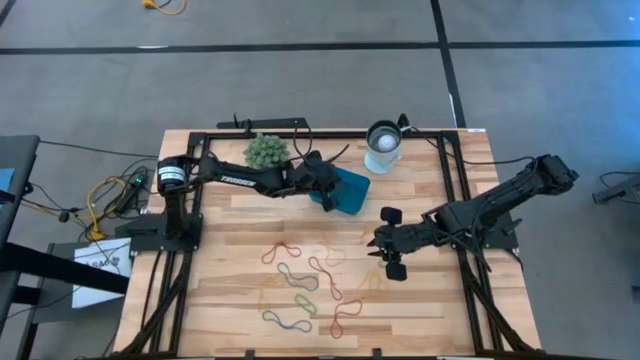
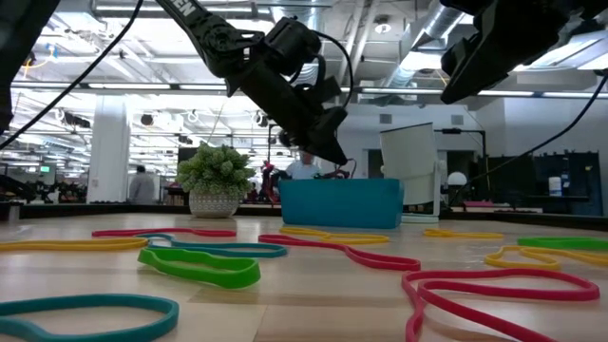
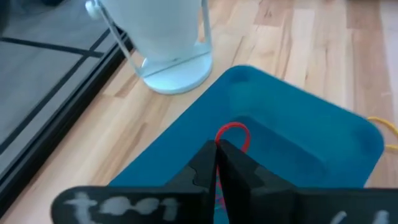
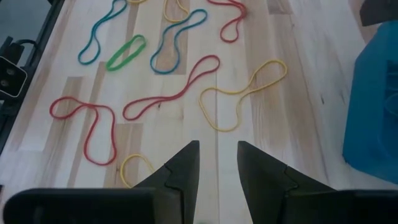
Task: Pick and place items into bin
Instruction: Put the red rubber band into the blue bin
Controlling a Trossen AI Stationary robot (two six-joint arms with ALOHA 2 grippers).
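Left wrist view: left pincer (image 3: 217, 163) clamped on a red band (image 3: 234, 134) over the bin (image 3: 292, 124); right pincer (image 4: 217, 163) apart above worktop bands (image 4: 180, 87). Light, floppy loops: pinch one strand.

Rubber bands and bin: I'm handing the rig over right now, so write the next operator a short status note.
Left gripper: shut on a red rubber band, held over the teal bin.
Right gripper: open, empty, hovering above the loose bands on the table.
Done: no released bands are visible in the shown part of the bin.
Left: drop the red band in, then collect the many bands spread on the table.
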